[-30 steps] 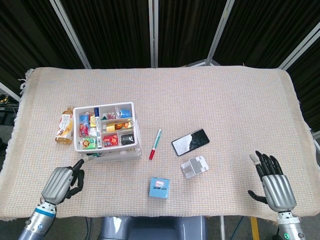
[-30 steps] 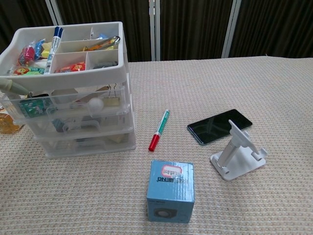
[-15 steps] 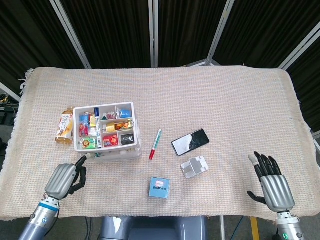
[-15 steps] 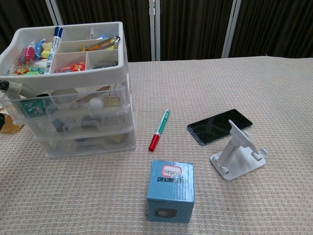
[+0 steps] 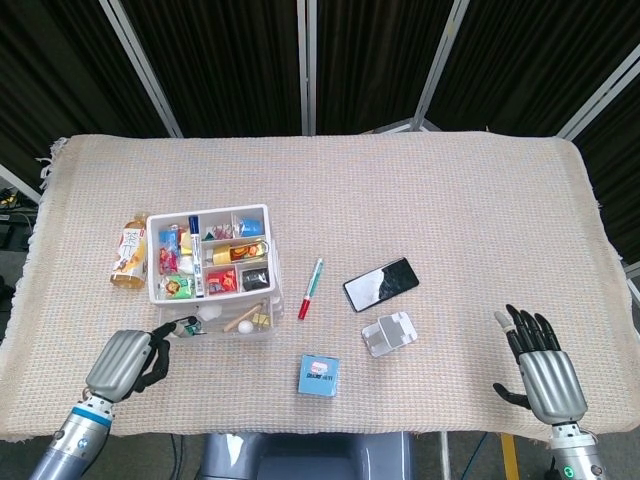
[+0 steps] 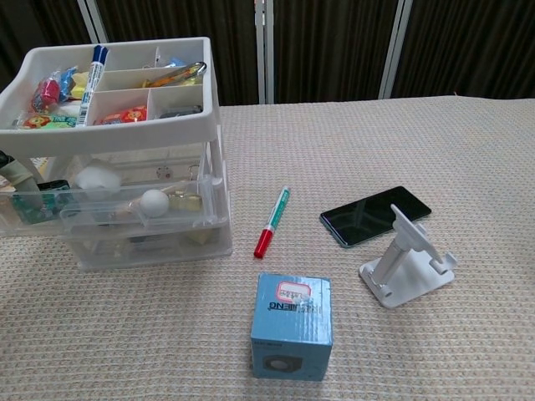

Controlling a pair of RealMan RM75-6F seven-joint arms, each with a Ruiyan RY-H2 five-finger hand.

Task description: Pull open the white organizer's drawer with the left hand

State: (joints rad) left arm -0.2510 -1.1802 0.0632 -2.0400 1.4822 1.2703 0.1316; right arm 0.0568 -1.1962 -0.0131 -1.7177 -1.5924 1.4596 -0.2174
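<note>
The white organizer (image 5: 210, 262) stands at the table's left, its top tray full of small items. Its clear upper drawer (image 5: 235, 322) juts out toward the front, showing a white ball and clips inside. In the chest view the drawer (image 6: 125, 213) sticks out past the organizer (image 6: 117, 92) frame. My left hand (image 5: 125, 362) lies at the front left, its fingers curled onto the drawer's left front corner. Only a fingertip shows at the chest view's left edge. My right hand (image 5: 545, 370) rests at the front right, fingers spread and holding nothing.
A tea bottle (image 5: 130, 253) lies left of the organizer. A red-capped marker (image 5: 311, 287), a black phone (image 5: 381, 284), a white phone stand (image 5: 389, 333) and a blue box (image 5: 319, 375) sit mid-table. The table's front edge is close behind both hands.
The upper drawer has slid out toward the front, drawn by my left hand's fingers. The right hand has barely moved.
</note>
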